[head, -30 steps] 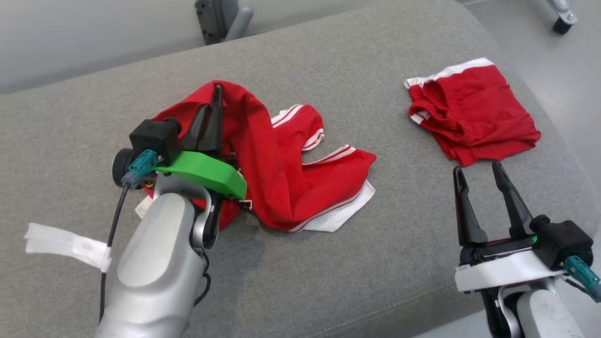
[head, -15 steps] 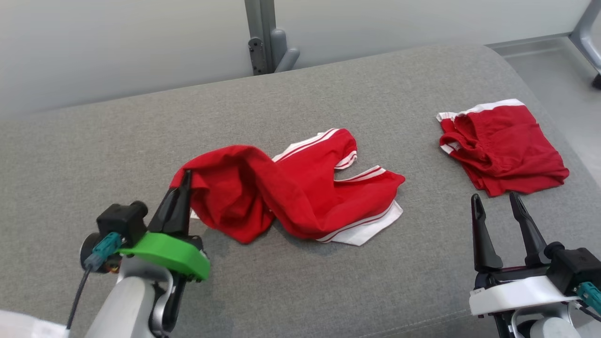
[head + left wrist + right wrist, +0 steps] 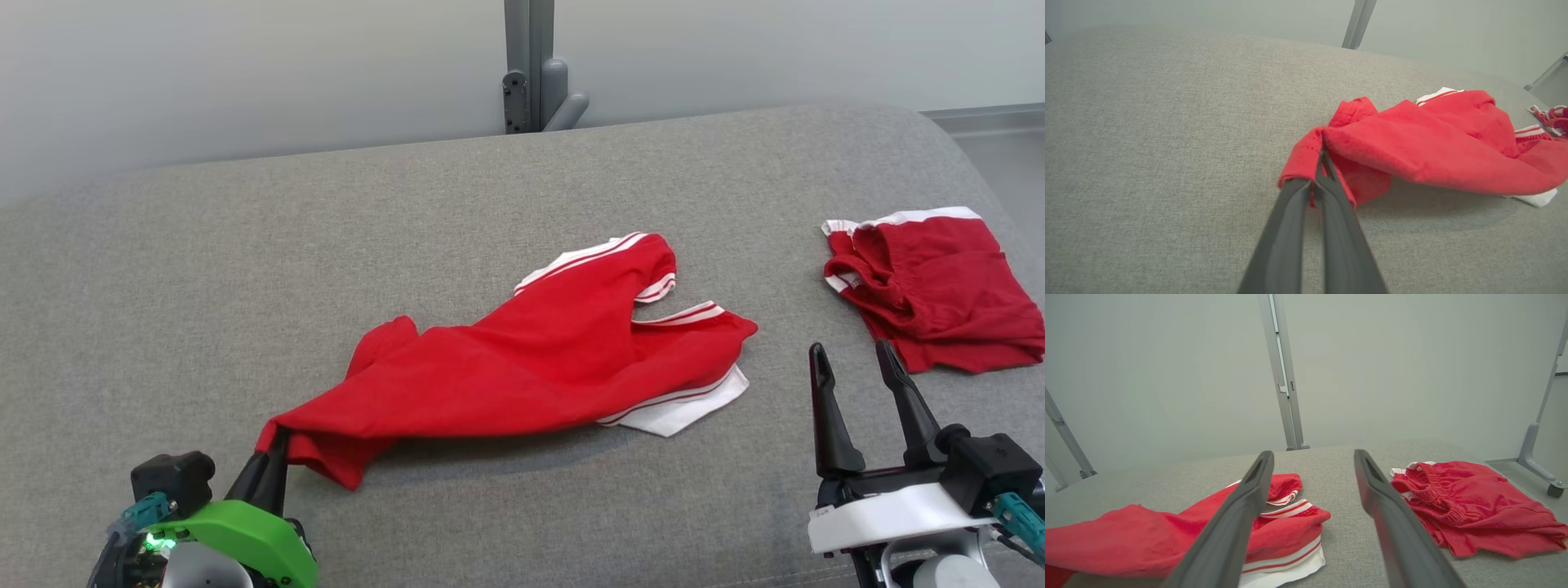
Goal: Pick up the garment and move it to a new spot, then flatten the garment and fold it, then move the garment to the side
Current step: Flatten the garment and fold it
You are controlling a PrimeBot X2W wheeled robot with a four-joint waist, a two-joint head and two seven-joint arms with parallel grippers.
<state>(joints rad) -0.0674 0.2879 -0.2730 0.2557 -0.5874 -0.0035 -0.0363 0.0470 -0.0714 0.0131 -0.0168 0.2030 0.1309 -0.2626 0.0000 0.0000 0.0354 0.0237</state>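
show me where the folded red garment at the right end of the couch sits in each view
Head view: the folded red garment lies at the right edge, about mid-height.
Left wrist view: a small part of it peeks in at the far right edge.
Right wrist view: it fills the lower right.
Shared landmark: the striped red garment, lying to its left in all three.

Grey fabric cushion (image 3: 245, 245); pale panel wall (image 3: 245, 73) behind; grey metal post (image 3: 526, 57); grey floor (image 3: 1016, 155) right
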